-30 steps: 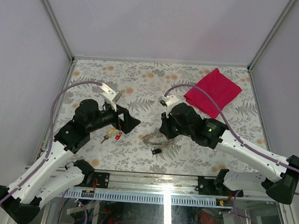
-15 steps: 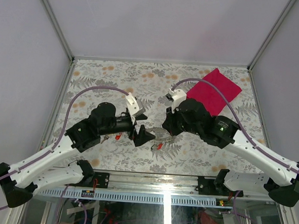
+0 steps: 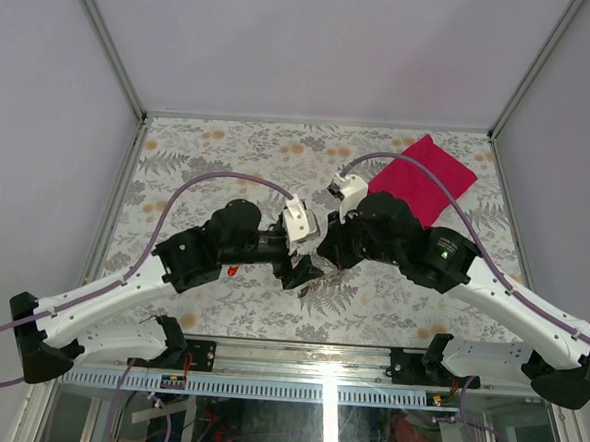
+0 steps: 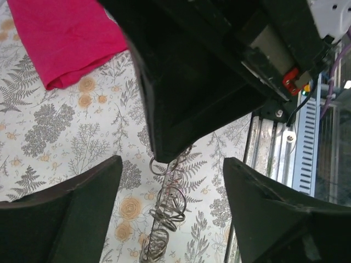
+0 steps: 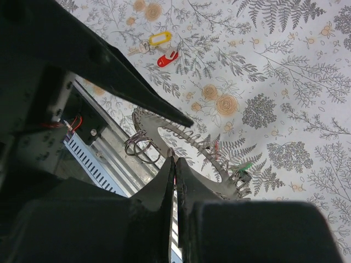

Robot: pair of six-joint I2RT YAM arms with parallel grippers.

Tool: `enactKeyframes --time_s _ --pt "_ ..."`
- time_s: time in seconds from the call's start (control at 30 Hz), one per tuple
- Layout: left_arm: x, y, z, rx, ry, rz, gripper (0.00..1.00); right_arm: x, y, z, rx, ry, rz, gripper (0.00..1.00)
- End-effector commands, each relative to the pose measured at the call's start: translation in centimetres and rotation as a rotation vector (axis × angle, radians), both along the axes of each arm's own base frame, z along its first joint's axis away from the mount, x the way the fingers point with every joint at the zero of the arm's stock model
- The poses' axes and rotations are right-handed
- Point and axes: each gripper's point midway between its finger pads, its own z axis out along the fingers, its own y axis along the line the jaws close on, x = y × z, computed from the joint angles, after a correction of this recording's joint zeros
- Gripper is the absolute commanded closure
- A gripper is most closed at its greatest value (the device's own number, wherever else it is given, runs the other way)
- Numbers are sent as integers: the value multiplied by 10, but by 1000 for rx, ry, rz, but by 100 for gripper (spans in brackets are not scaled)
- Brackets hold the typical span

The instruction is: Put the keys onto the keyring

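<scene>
The right pincer point(image 5: 174, 163) is clamped on the keyring point(image 4: 167, 205); the left pincer point(image 4: 173, 164), open, straddles its coil and should close squarely on a ring, I judge, without tugging it free. The keys point(image 5: 160, 48) lie flat on the desk point(image 5: 285, 82), well apart from the ring. They are side by side with long axes parallel, blades seemingly toward the near edge.

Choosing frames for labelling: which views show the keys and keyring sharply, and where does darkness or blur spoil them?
Left wrist: keyring sharp, right gripper a near-black mass above it. Right wrist: keys small but crisp, its own fingers dark and blurred. Top external: even light, no glare, but the keyring is mostly hidden.
</scene>
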Motion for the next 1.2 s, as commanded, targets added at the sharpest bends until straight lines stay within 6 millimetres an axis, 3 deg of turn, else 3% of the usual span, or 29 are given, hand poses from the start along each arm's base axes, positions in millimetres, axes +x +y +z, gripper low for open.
enactKeyframes --time_s 0.0,0.27,0.6,0.77,0.83,0.9,0.97,1.03,1.17 --pt "1 -6 -2 49 -48 -15 29 -3 8 53 148 -69 21 100" --pt "-1 -9 -12 102 -39 -30 54 -7 6 64 184 -75 28 100" --pt "-1 -7 -5 90 -40 -6 99 -12 7 71 235 -73 36 100" --pt "-1 -4 -1 67 -33 14 100 -13 2 78 282 -100 24 99" --pt "-1 -1 5 41 -32 35 100 -11 -4 83 302 -128 1 85" --pt "-2 1 10 9 -27 47 100 -8 -14 90 333 -167 -40 62" --pt "-5 3 17 -32 -15 58 100 -4 -27 96 364 -209 -95 49" --pt "-9 5 25 -78 -1 60 100 0 -40 101 397 -253 -152 43" --pt "-15 11 37 -163 32 78 100 4 -61 103 462 -314 -230 42"
